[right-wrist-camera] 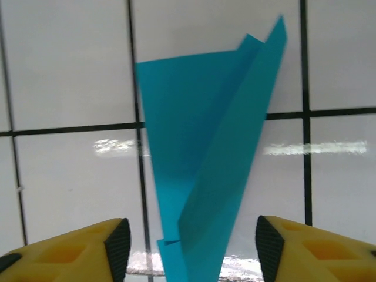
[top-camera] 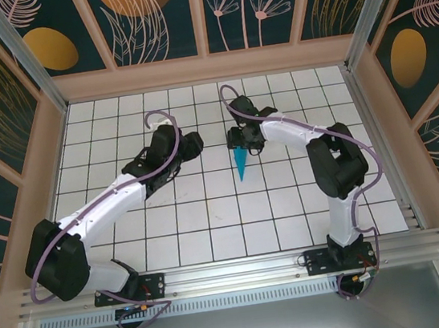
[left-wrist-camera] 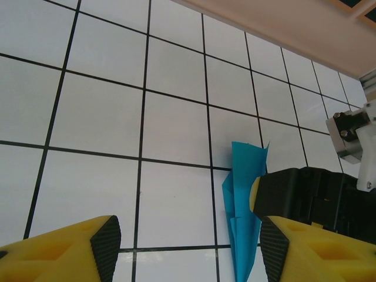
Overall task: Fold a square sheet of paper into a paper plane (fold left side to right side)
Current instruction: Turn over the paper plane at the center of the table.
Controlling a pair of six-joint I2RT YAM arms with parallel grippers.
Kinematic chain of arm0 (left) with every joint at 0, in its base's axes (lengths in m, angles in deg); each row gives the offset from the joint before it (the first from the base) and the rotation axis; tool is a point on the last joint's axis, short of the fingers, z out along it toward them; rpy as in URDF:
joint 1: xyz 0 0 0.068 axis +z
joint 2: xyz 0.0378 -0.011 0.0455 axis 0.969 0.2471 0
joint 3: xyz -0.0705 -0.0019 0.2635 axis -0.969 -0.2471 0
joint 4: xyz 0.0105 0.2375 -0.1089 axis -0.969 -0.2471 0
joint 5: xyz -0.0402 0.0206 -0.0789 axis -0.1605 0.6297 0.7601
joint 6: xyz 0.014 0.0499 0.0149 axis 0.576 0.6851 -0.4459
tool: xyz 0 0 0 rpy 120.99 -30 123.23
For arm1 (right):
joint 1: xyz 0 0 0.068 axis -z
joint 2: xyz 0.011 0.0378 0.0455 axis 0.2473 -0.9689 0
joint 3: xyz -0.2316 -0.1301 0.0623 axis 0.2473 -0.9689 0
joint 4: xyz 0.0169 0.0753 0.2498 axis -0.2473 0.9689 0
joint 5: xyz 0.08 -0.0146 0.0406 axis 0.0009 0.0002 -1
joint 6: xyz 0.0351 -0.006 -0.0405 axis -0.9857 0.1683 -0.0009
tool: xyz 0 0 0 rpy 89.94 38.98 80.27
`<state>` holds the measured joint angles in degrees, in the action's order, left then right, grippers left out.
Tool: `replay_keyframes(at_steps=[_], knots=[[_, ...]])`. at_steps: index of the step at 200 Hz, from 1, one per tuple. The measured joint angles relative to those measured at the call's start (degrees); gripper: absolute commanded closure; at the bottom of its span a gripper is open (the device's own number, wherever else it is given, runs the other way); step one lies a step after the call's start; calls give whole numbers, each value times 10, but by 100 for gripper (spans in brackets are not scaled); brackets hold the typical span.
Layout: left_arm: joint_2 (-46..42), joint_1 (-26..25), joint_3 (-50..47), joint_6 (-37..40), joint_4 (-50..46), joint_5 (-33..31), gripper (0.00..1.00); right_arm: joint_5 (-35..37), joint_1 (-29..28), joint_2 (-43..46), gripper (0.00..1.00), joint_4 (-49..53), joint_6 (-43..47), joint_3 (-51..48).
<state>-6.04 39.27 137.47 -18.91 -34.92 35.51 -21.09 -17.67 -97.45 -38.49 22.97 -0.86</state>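
Paper: the paper [top-camera: 240, 164] is a teal sheet folded into a narrow wedge, and it lies on the table a little right of the middle.
Paper direction: in the top view the wide end faces the far wall and the pointed tip faces the arm bases.
Paper folds: in the right wrist view the paper [right-wrist-camera: 205, 164] has one layer doubled over along its right side, with a long slanting crease and a small corner sticking out at the wide end.
Paper contact: it rests on the tiles, and no finger touches it.
Right gripper: the right gripper [right-wrist-camera: 192, 247] hangs over the wide end. Its yellow fingers [right-wrist-camera: 82, 249] are spread, one on each side of the paper and clear of it.
Right gripper from above: the right gripper [top-camera: 242, 138] sits over the wide end.
Left gripper: the left gripper [left-wrist-camera: 191, 249] has its fingers wide apart and nothing between them. The paper [left-wrist-camera: 244, 205] lies ahead, close to its right finger.
Left gripper position: the left gripper [top-camera: 193, 145] is near the paper, on its left, and apart from it.
Table: the table [top-camera: 211, 222] has white tiles with black grid lines.
Surround: a pale wooden frame [top-camera: 207, 67] runs along the far edge.
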Motion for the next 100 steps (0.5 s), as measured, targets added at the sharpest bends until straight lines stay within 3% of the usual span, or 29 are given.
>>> replay_keyframes(at_steps=[32,76,100], knots=[[0,0,-18,0,0,-4,32,14,0,-5,59,6,-12,-11],[-15,0,-19,5,0,-20,24,14,0,-7,100,5,-14,-19],[-28,0,-19,12,0,-30,20,1,0,2,100,-5,6,-34]])
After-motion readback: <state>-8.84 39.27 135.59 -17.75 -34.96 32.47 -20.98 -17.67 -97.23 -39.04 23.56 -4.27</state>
